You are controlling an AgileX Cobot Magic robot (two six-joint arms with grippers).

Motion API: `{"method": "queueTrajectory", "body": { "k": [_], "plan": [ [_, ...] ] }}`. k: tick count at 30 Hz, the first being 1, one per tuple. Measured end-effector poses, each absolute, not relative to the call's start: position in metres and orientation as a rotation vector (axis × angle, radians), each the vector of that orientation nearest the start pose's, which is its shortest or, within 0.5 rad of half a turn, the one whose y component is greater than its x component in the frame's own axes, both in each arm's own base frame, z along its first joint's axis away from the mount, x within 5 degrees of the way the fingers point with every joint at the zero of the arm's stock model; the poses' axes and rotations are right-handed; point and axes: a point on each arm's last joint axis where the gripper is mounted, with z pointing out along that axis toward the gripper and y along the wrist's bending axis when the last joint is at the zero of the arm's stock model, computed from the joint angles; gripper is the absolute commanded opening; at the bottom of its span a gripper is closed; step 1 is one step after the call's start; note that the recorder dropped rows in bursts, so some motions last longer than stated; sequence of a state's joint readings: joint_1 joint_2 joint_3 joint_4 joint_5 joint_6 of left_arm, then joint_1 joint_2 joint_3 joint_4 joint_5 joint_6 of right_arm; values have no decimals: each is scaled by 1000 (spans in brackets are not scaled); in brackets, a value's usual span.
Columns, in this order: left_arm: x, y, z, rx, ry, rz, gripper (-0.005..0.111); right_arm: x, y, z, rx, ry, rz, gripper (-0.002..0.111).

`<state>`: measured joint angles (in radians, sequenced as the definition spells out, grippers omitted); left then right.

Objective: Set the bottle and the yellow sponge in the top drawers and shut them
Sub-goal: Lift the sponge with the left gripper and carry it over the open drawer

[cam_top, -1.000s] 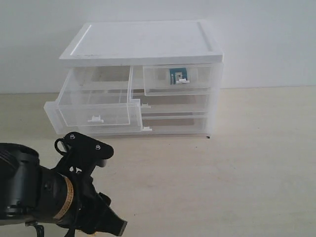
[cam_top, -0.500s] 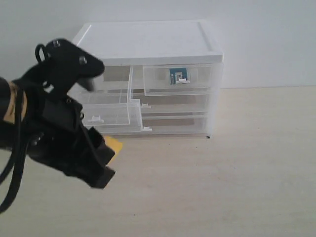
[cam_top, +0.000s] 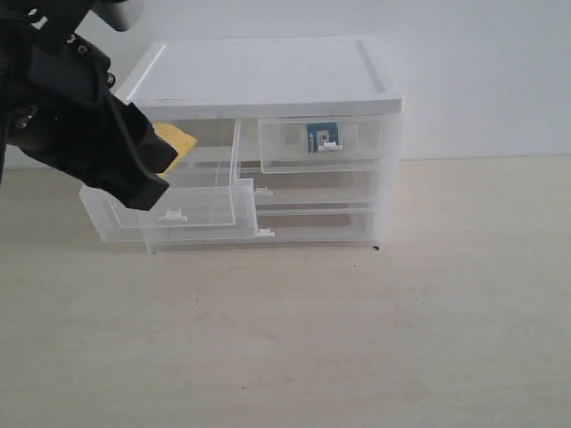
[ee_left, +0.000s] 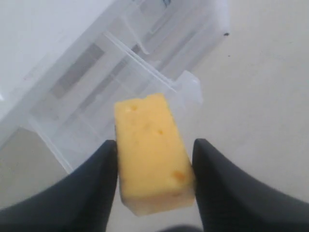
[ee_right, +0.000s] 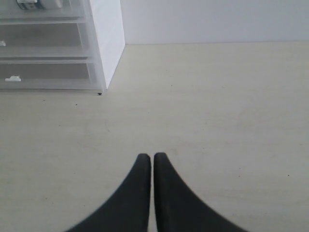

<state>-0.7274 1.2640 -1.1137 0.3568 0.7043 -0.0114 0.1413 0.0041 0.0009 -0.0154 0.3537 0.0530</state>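
My left gripper (ee_left: 154, 151) is shut on the yellow sponge (ee_left: 150, 152), holding it in the air above the pulled-out top left drawer (cam_top: 192, 207). In the exterior view a corner of the sponge (cam_top: 176, 141) shows beside the black left gripper (cam_top: 150, 160), at the cabinet's upper left. The top right drawer (cam_top: 323, 146) is pushed in, and the bottle (cam_top: 321, 138) shows through its clear front as a blue-teal label. My right gripper (ee_right: 153, 157) is shut on nothing, low over the bare table right of the cabinet; it is out of the exterior view.
The white-topped cabinet (cam_top: 268, 76) stands at the back against a white wall. Two full-width clear drawers (cam_top: 321, 189) below are pushed in. The open drawer juts out toward the front. Pale wooden table (cam_top: 375, 330) spreads in front and to the right.
My left arm has risen from low at the table's front left up to the cabinet's upper left, carrying the yellow sponge over the open top left drawer.
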Motion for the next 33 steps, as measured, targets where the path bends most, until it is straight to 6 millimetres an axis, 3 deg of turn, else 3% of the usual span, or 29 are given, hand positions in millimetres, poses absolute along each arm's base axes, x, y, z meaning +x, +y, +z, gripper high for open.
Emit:
{"method": "queueTrajectory", "body": {
  "k": [8,20,33],
  "plan": [
    [255,-153,334,1130,2012,178,4,53,7,181,-91,1842,121,0],
    [316,-159,327,1372,1980,98,4,53,7,181,-91,1842,121,0],
    [346,-166,304,1578,1950,124,4,53,7,181,-91,1842,121,0]
  ]
}}
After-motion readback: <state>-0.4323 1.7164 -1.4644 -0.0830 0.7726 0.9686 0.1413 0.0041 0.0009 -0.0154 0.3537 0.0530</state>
